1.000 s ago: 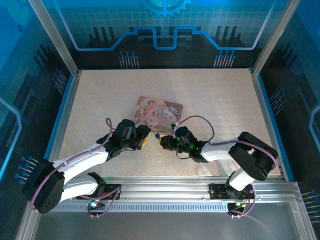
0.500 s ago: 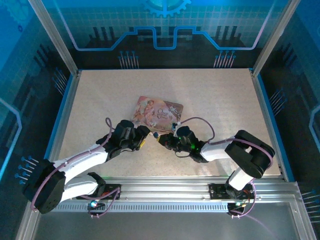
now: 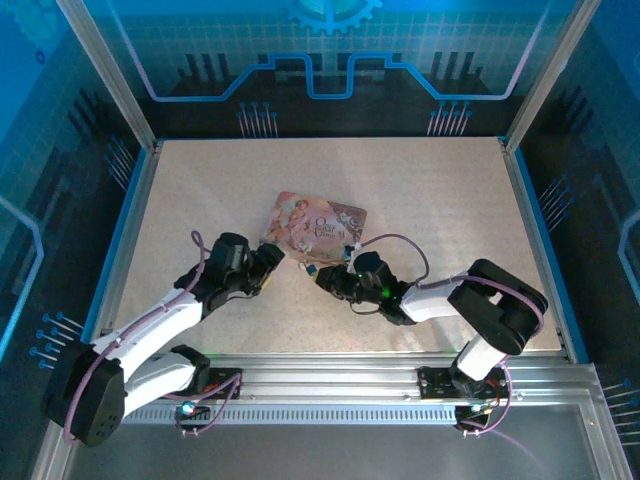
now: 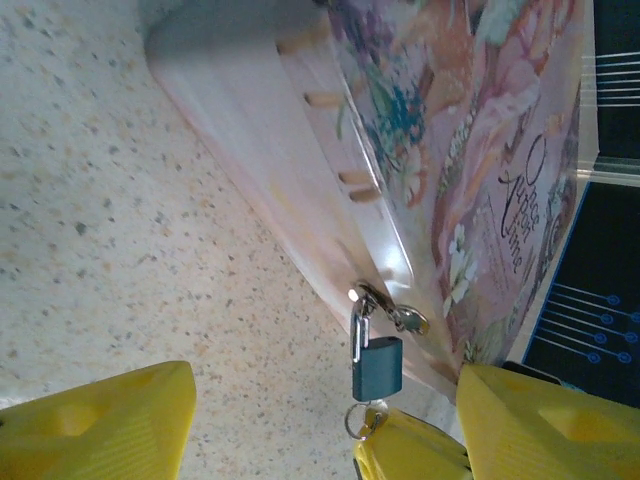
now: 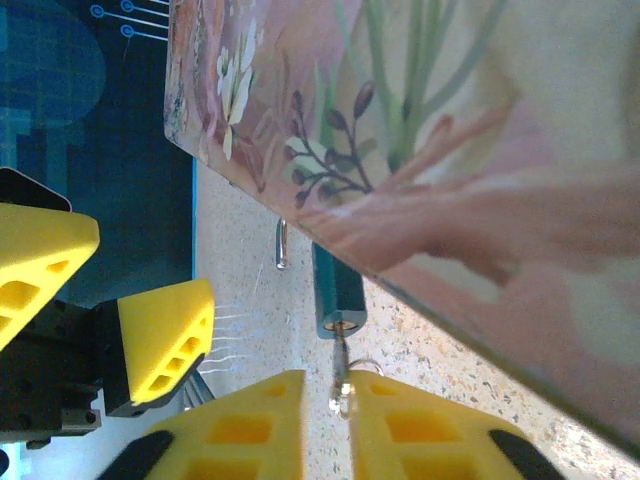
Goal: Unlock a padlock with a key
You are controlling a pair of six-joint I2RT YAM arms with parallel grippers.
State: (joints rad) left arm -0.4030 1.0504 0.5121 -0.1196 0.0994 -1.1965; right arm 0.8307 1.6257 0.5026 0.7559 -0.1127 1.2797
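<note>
Padlock [image 4: 377, 367] hooked through clasp [image 4: 400, 318] of pink tin [image 4: 480, 180], long axis in line with right jaws, keyhole end facing them. Key [image 5: 341, 365] in keyhole, within narrow gap between right jaws; gripped or loose, cannot tell. Left jaws wide apart, empty, padlock just ahead.

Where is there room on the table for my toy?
The table is bare from the pink tin to the far edge, and in both far corners. It's crowded at the tin's near edge, where the left gripper and right gripper flank the padlock.
</note>
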